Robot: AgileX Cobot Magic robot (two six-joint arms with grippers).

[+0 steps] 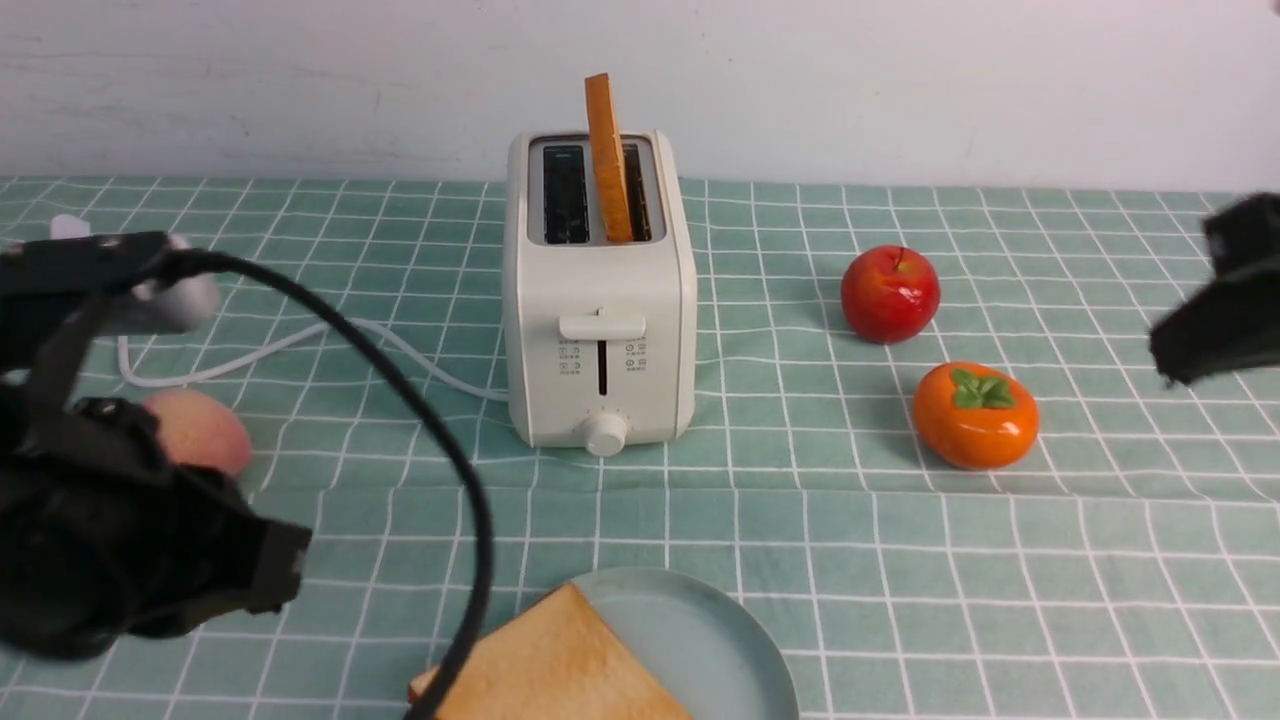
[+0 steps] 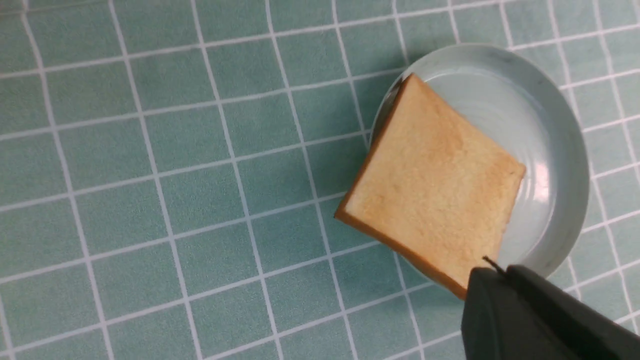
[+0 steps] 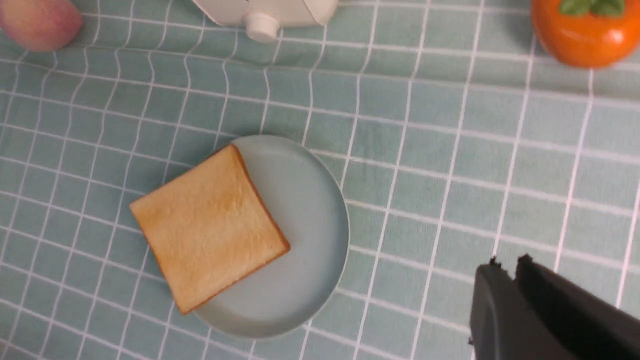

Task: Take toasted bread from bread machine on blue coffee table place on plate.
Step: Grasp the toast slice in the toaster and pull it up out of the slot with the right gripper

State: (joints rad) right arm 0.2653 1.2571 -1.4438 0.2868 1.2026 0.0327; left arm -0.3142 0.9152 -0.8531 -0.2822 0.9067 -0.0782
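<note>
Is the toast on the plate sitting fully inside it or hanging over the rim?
Hanging over: one side of the toast juts past the rim of the plate, above the table.

The front view looks forward and slightly down from the near edge of the blue coffee table (image 1: 860, 560) toward its far edge and the wall. Both wrist views look almost straight down by the middle of the near edge, the left closer, the right wider. All three share the plate (image 1: 700, 640) and its toasted bread (image 1: 560, 665).

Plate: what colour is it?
The plate is plain pale blue-green, clearest in the right wrist view.
</note>
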